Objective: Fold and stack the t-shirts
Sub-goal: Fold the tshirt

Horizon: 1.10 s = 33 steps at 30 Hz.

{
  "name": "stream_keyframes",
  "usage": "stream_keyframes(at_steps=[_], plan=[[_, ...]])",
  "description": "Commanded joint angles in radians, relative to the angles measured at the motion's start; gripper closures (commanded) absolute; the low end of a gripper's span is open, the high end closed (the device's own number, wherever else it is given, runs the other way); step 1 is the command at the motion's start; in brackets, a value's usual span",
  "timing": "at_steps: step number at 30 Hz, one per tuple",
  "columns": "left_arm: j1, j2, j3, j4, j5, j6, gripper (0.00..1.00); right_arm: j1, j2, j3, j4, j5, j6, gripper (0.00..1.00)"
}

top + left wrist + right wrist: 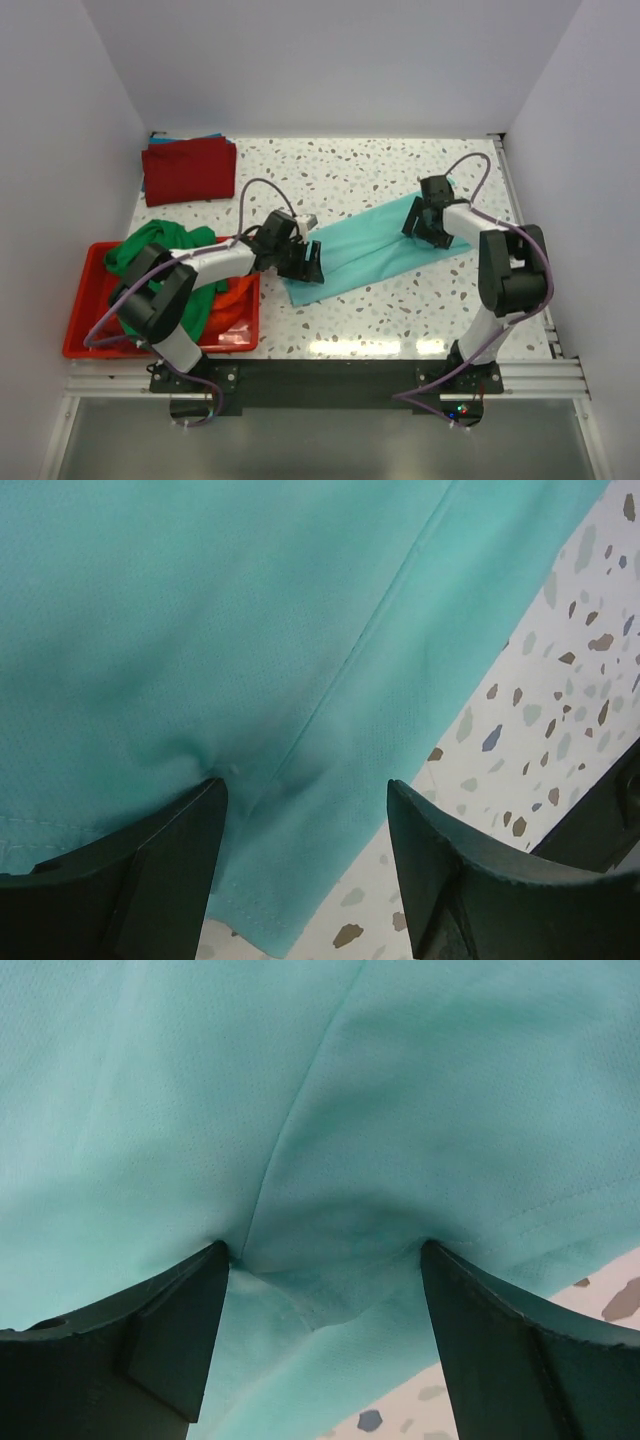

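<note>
L arm [215, 262] elbow up, forearm reaching fwd & inward, wrist tipped down; L gripper [300, 262] jaws wide apart. R arm [490, 240] elbow up too, forearm angled in toward centre; R gripper [425, 225] jaws likewise wide, pointing down.

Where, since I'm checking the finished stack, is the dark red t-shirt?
In the top view, the dark red t-shirt lies folded at the far left corner of the table, over a blue t-shirt, beyond the red bin.

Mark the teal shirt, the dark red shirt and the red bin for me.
teal t-shirt [375, 245], top external view, middle of the flat cloth.
dark red t-shirt [190, 170], top external view, centre of the folded shirt.
red bin [82, 310], top external view, left wall.
</note>
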Motion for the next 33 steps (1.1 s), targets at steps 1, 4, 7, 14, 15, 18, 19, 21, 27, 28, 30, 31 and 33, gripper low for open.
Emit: stream_keyframes(at_steps=[1, 4, 7, 14, 15, 18, 19, 21, 27, 28, 30, 31, 33], plan=[[-0.039, -0.017, -0.065, 0.008, -0.020, -0.060, 0.30, -0.002, 0.084, 0.040, 0.031, 0.044, 0.022, 0.19], [-0.065, -0.031, -0.101, 0.025, -0.024, -0.133, 0.30, -0.002, 0.156, 0.110, 0.014, 0.039, 0.010, 0.19], [-0.106, -0.039, -0.117, 0.060, -0.011, -0.216, 0.30, -0.002, 0.222, 0.195, 0.005, 0.038, -0.002, 0.19], [-0.220, 0.024, -0.047, 0.125, -0.005, -0.294, 0.29, -0.002, 0.335, 0.371, -0.050, -0.008, -0.034, 0.19], [-0.231, 0.033, -0.039, 0.125, -0.002, -0.305, 0.30, -0.002, 0.345, 0.387, -0.053, -0.013, -0.035, 0.19], [-0.278, 0.072, -0.010, 0.188, 0.012, -0.339, 0.29, -0.001, 0.381, 0.457, -0.079, -0.036, -0.047, 0.19], [-0.301, 0.091, 0.004, 0.198, 0.017, -0.353, 0.29, 0.001, 0.391, 0.492, -0.087, -0.040, -0.051, 0.19], [-0.324, 0.110, 0.018, 0.215, 0.022, -0.366, 0.29, 0.006, 0.415, 0.525, -0.110, -0.045, -0.067, 0.19], [-0.407, 0.168, 0.062, 0.263, 0.037, -0.409, 0.29, 0.019, 0.450, 0.611, -0.139, -0.048, -0.130, 0.18], [-0.419, 0.174, 0.069, 0.274, 0.041, -0.414, 0.29, 0.019, 0.447, 0.615, -0.136, -0.062, -0.145, 0.18], [-0.433, 0.182, 0.091, 0.278, 0.040, -0.408, 0.29, 0.021, 0.432, 0.614, -0.135, -0.079, -0.156, 0.18], [-0.436, 0.182, 0.101, 0.278, 0.032, -0.402, 0.29, 0.022, 0.420, 0.606, -0.133, -0.103, -0.157, 0.18], [-0.436, 0.175, 0.128, 0.272, 0.011, -0.377, 0.28, 0.027, 0.363, 0.562, -0.098, -0.135, -0.159, 0.17]])
